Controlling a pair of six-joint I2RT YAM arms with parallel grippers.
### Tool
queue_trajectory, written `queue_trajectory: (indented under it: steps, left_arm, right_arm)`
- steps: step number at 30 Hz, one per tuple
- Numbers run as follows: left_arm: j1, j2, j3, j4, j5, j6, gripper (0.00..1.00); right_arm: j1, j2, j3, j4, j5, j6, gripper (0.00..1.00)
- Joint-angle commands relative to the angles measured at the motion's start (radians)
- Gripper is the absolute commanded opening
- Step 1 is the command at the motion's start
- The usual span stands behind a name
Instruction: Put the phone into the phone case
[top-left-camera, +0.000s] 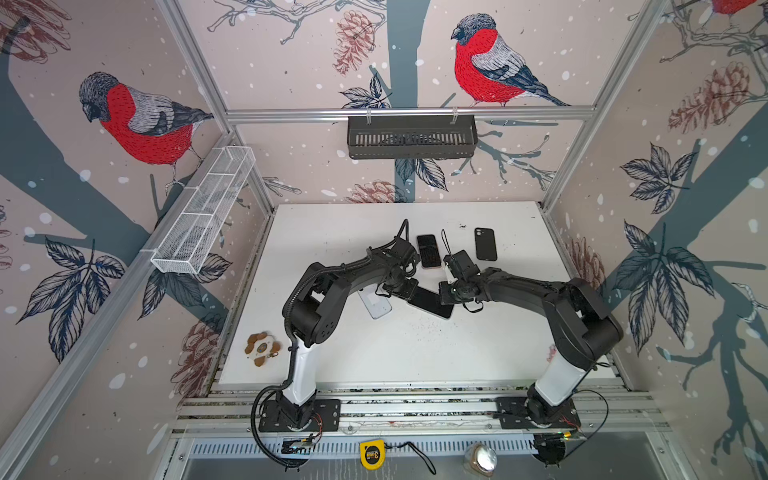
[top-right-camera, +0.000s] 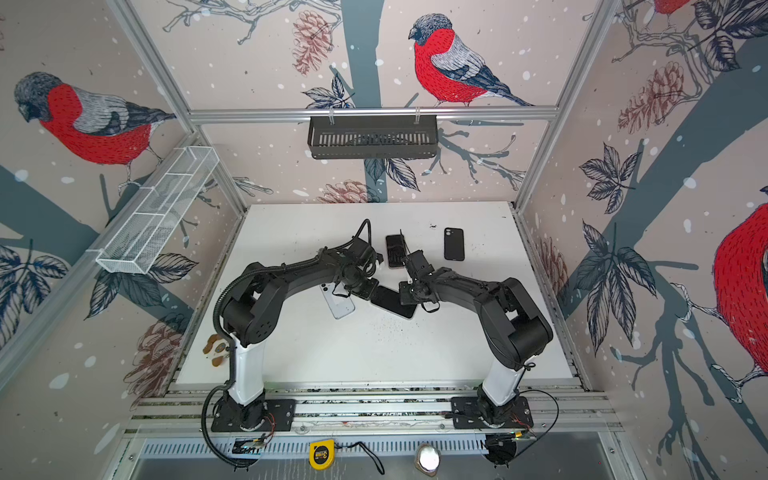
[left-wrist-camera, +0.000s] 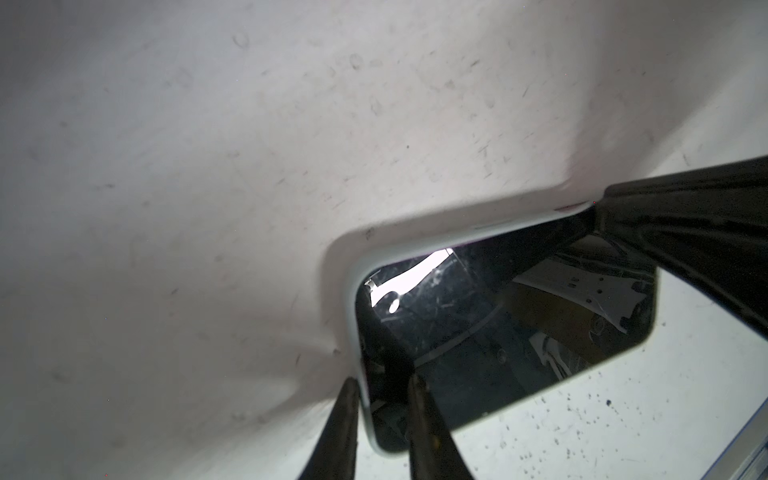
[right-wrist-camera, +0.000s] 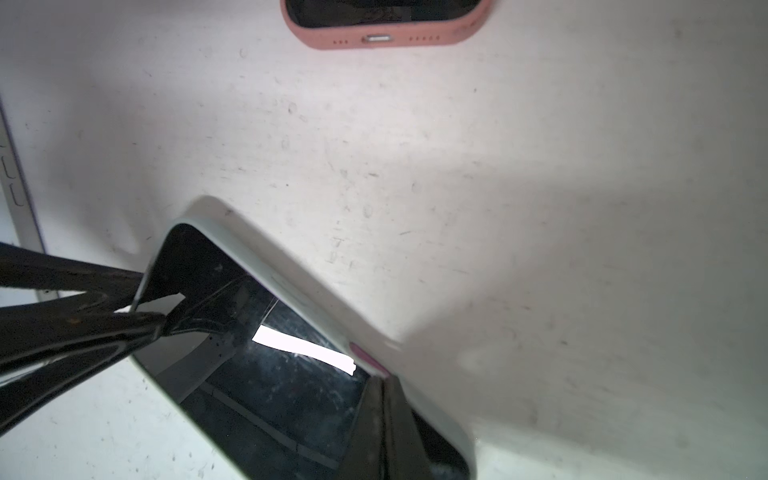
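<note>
Bridging left tool (left-wrist-camera: 382, 380) and right tool (right-wrist-camera: 382, 384): the phone (top-left-camera: 432, 306).

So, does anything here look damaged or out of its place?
Two things. The phone in the pale case has fine scratches across its screen, clear in the right wrist view. Also a small brown and white object lies on the white table, near its left edge in both top views.

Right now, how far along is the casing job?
Looks done: the phone lies inside the pale phone case, rim showing along two sides. In hand: the left hand pinches one corner; the right hand, shut, sits at the side rim. Left, likely: seat hidden corners, release.
</note>
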Motion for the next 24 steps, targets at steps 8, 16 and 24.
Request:
queue_trajectory:
  steps: [8,16,24]
  left_arm:
    - [0.031,-0.095,-0.044,-0.012,-0.058,-0.003,0.22]
    - [0.096,-0.301,-0.144,0.131,-0.058,-0.018,0.30]
    - [0.103,-0.308,-0.138,0.121,-0.066,-0.015,0.30]
  right_arm:
    - [-0.003,-0.094,0.033,-0.136,0.013,-0.065,0.26]
    - [-0.056,-0.034,0.049,-0.091,-0.039,-0.063,0.29]
    - [-0.056,0.013,0.012,-0.050,-0.107,-0.027,0.24]
